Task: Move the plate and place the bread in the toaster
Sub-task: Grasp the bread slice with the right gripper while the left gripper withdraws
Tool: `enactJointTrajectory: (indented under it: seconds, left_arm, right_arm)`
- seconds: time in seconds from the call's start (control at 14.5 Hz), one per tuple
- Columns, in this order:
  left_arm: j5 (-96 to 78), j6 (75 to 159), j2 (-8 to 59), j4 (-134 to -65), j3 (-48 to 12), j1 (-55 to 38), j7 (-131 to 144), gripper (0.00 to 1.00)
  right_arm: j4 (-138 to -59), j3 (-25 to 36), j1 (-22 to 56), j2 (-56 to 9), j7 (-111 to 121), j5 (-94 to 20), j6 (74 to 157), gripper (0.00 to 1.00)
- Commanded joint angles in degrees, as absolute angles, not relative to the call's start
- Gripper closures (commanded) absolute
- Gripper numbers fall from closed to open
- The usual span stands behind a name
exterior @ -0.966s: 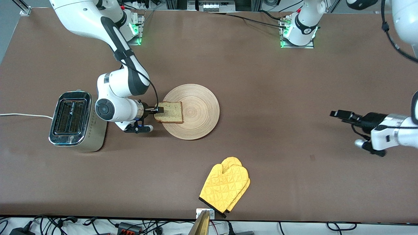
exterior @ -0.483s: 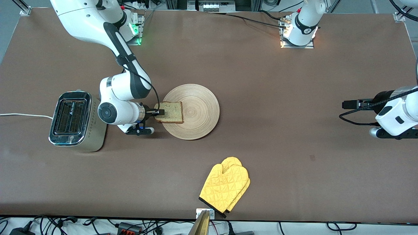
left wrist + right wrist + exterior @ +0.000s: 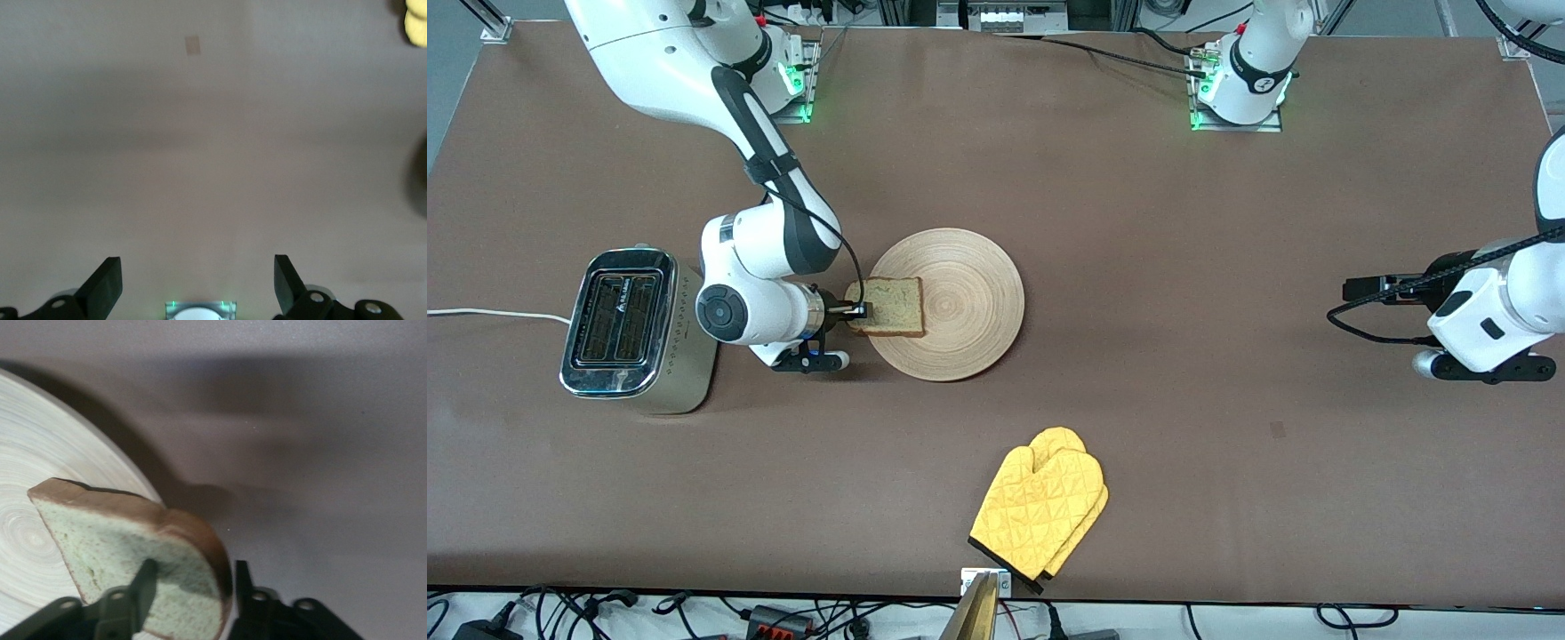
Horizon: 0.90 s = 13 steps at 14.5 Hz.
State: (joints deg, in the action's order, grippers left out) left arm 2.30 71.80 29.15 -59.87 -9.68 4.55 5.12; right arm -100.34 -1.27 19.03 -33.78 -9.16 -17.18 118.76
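The wooden plate (image 3: 947,304) lies flat on the brown tabletop (image 3: 1138,222), roughly midway between the edge along the robots' bases and the edge nearest the front camera, and toward the right arm's end. The slice of bread (image 3: 889,306) sits over the plate's rim on the side facing the toaster; in the right wrist view the bread (image 3: 133,547) is tilted, its crust edge raised off the plate (image 3: 40,493).

The right gripper (image 3: 857,311) reaches in sideways, low over the plate's rim, and its fingers (image 3: 143,577) are closing on the bread, one on the crumb-face side and the other on the crust side.

The two-slot toaster (image 3: 633,331) stands near the short edge at the right arm's end of the tabletop, its chrome top and both slots facing up, with a white cord (image 3: 489,313) running off toward that edge. The right arm's wrist is between the toaster and the plate.

The left gripper (image 3: 1356,289) hangs over bare tabletop near the short edge at the left arm's end; its fingers (image 3: 107,287) are spread wide apart and hold nothing, and this arm is moving.

A yellow quilted oven mitt (image 3: 1042,508) lies close to the long edge nearest the front camera, well apart from the plate.
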Motion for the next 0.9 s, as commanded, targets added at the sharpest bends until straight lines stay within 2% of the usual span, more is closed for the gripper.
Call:
enactJointTrajectory:
  seconds: [0.0,0.07,0.21,0.34,0.41,0.55,0.76,0.83]
  left_arm:
    - [7.6,72.9,28.0,-59.3,-10.1,4.2,5.1,0.0]
    - [7.9,72.9,27.9,-59.3,-10.1,4.2,5.0,0.0]
    - [8.0,72.8,27.9,-59.3,-10.1,4.4,5.1,0.0]
    - [7.1,72.5,24.0,-61.2,-9.9,5.4,4.8,0.0]
    - [6.4,73.1,22.4,-64.9,-9.8,6.0,5.8,0.0]
    - [6.3,79.6,17.4,-72.3,-9.8,6.8,5.7,0.0]
    - [6.2,92.2,5.2,-91.2,-9.9,6.8,5.8,0.0]
    - [6.2,94.7,3.7,-94.0,-9.8,6.9,5.2,0.0]
  right_arm:
    - [-99.1,-1.0,19.2,-34.2,-8.5,-18.0,117.7,0.82]
    - [-98.7,-1.0,19.2,-34.2,-8.5,-18.1,116.9,0.9]
    - [-96.6,-1.0,19.2,-34.2,-8.6,-18.1,113.8,0.99]
    - [-94.6,-1.0,19.2,-34.2,-8.5,-18.1,111.1,1.0]
    - [-93.7,-1.0,19.2,-34.0,-8.5,-18.0,110.1,1.0]
    - [-91.0,-0.8,19.1,-33.5,-9.2,-17.5,106.1,1.0]
    - [-84.8,0.0,18.4,-32.3,-9.1,-14.5,97.3,1.0]
    - [-82.5,0.3,18.2,-31.7,-9.2,-12.1,94.0,1.0]
